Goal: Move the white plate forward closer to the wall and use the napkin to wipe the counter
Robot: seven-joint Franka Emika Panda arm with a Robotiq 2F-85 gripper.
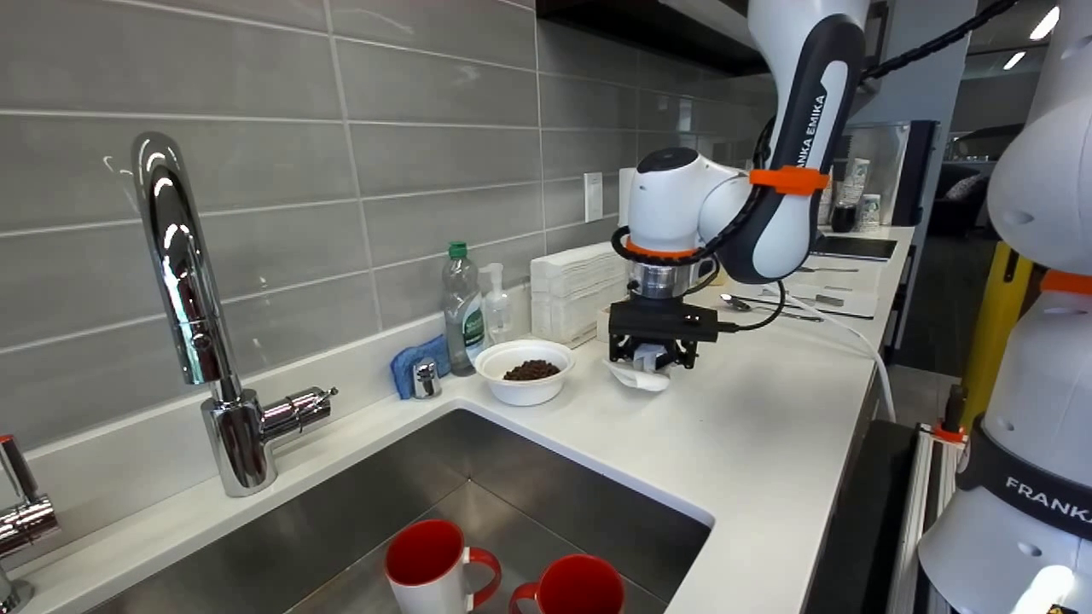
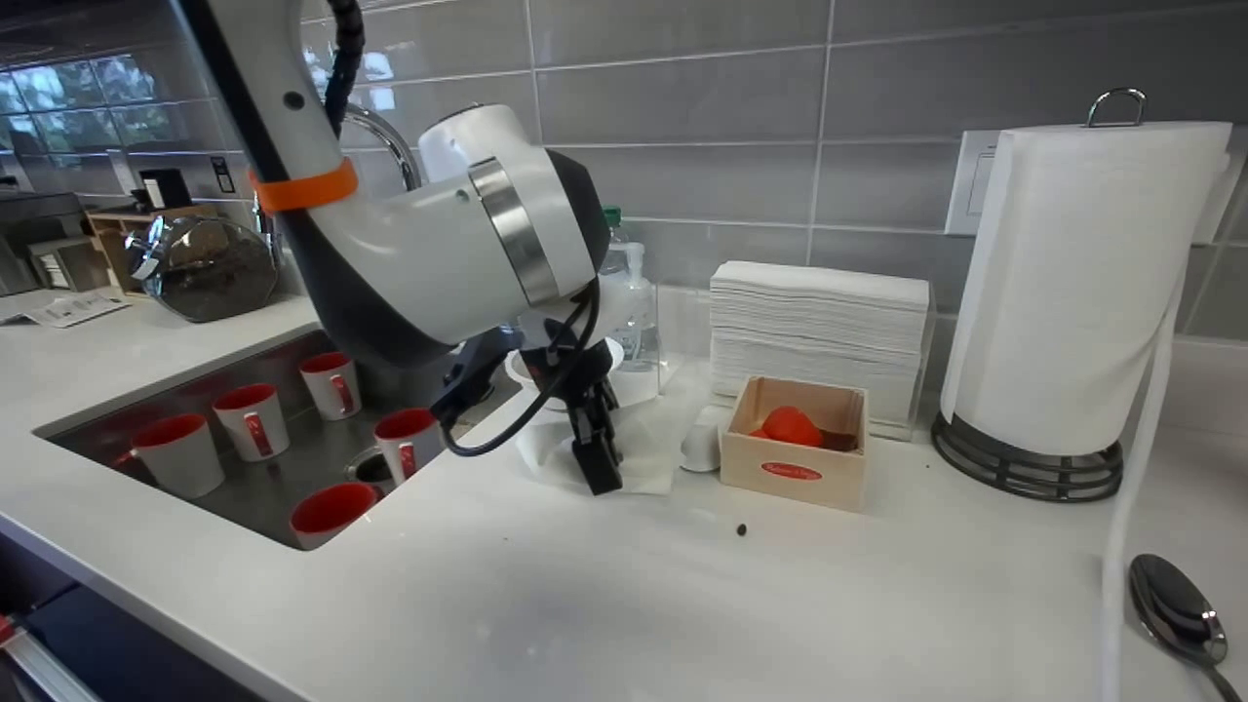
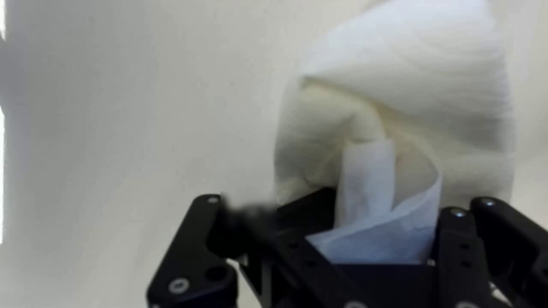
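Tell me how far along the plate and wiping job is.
Apparently done: the white plate sits near the wall. In hand: the claw grips the napkin, low at the counter. Probably left: wiping, as a dark speck lies there in an exterior view.

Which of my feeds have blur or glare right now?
Wrist view: the napkin looks soft, its folds smeared at the edges; in an exterior view, bright highlights streak the chrome tap; in an exterior view, window-like reflections show on the wall, upper left.

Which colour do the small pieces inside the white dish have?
Dark brown; the pieces inside the white dish show best in an exterior view.
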